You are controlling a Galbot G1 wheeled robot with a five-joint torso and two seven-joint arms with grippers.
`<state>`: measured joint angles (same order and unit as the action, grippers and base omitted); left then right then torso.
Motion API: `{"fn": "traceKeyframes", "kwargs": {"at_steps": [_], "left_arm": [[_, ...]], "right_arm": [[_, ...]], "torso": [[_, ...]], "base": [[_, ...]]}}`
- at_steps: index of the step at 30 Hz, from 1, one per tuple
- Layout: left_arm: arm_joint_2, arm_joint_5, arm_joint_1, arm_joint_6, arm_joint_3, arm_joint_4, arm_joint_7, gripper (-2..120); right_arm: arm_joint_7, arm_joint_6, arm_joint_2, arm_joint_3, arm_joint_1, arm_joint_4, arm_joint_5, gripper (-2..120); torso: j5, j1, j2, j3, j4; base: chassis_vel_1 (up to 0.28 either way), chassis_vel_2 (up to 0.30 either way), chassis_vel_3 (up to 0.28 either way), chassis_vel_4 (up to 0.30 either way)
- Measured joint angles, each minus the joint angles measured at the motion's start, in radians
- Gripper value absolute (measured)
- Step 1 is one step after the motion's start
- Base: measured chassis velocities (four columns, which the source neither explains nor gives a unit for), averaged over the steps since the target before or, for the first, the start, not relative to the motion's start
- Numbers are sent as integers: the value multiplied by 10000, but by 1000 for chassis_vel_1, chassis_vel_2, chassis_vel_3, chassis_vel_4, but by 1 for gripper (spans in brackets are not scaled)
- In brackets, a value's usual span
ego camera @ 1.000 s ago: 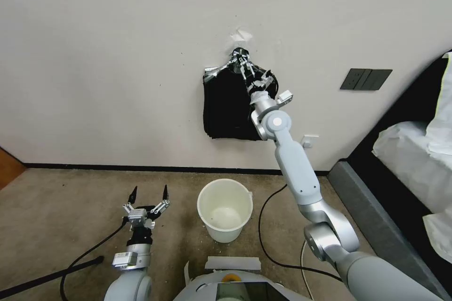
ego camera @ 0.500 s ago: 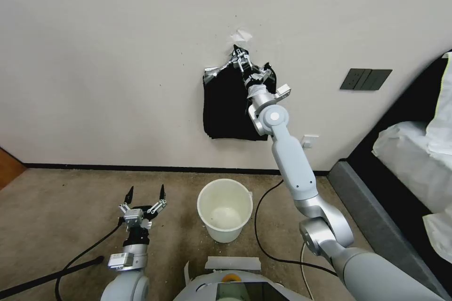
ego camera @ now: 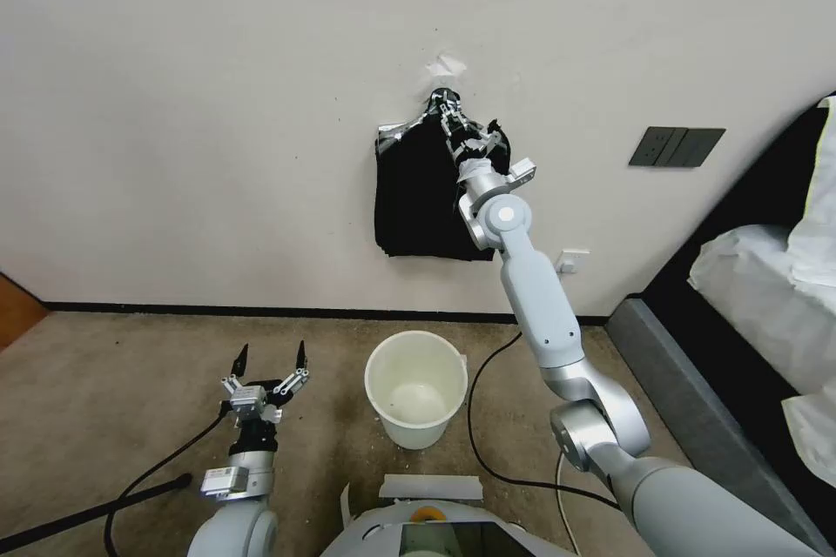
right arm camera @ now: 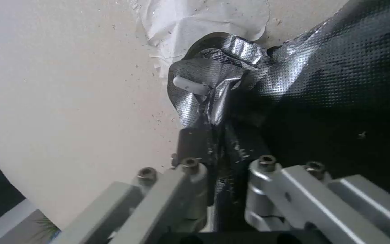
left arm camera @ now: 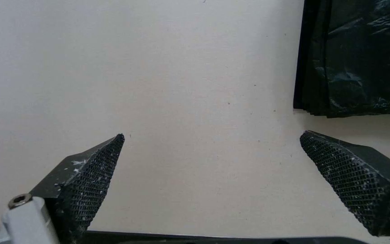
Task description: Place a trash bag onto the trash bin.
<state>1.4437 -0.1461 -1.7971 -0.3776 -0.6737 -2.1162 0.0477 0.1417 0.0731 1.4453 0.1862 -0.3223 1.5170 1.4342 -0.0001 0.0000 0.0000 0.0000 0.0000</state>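
A flat black bundle of bags [ego camera: 418,191] hangs from a white hook [right arm camera: 190,85] on the wall. My right gripper [ego camera: 448,115] is raised to the bundle's gathered top, just under the hook. In the right wrist view the right gripper [right arm camera: 217,149] is shut on a crinkled silvery-black fold of the trash bag [right arm camera: 217,101]. The trash bin [ego camera: 415,387], a cream-white bucket, stands open on the carpet below the bundle. My left gripper [ego camera: 270,359] waits low to the left of the bin, pointing at the wall, open with nothing in it [left arm camera: 213,169].
A bed with a grey frame [ego camera: 679,383] and white bedding [ego camera: 766,278] fills the right side. Black cables [ego camera: 488,452] lie on the carpet right of the bin and at the left [ego camera: 148,487]. A dark switch plate [ego camera: 677,146] and a socket [ego camera: 572,261] are on the wall.
My right arm has shifted slightly left and its gripper has crept up to the bundle's top by the hook. The left gripper has barely moved.
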Motion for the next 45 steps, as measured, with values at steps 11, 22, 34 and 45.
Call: {"fn": "traceKeyframes", "kwargs": {"at_steps": [11,22,34,45], "left_arm": [[22,2,14,0,56,0,11,100],[81,41,33,-25,250,22,13,100],[83,62,81,-52,420,60,10,100],[58,64,131,-69,605,60,3,100]], "right_arm": [[-1132,-171,-572,-576,-852,720,-1182,0],[-1258,-452,-1076,-864,-2660,1861,-1784,0],[-1137,-469,-1489,-988,-3953,2690,-2539,0],[-1173,-466,-1943,-1075,-5111,3402,-3111,0]], "torso": [[2,0,0,0,-1],[1,0,0,0,-1],[1,0,0,0,1],[1,0,0,0,0]], "base": [[0,0,0,0],[0,0,0,0],[0,0,0,0],[0,0,0,0]]}}
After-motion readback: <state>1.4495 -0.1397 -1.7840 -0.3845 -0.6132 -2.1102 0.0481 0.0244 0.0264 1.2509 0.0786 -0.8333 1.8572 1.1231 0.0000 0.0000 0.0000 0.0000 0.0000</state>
